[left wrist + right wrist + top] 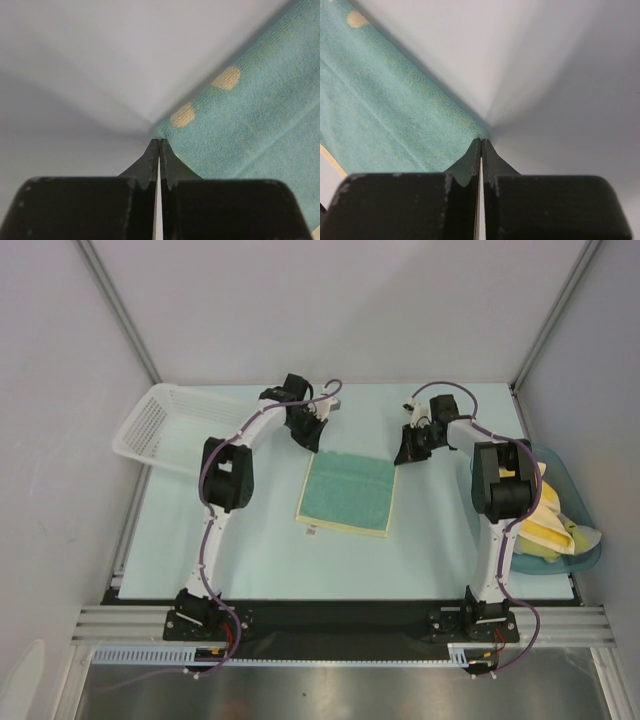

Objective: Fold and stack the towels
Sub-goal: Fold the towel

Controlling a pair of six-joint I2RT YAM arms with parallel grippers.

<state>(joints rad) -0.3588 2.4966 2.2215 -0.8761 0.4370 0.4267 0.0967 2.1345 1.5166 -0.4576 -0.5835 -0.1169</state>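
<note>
A teal green towel (347,492) with a yellow edge lies spread flat in the middle of the table. My left gripper (313,447) is at its far left corner. In the left wrist view the jaws (159,141) are pressed together with the corner of the teal towel (250,125) pinched at their tips. My right gripper (402,457) is at the far right corner. Its jaws (481,140) are likewise shut on that corner of the towel (380,110). More pale yellow towels (548,525) lie bunched in the tub on the right.
A white mesh basket (165,425) stands tilted at the back left. The blue translucent tub (585,510) sits at the right edge beside the right arm. Grey walls close in the table at the back and on both sides.
</note>
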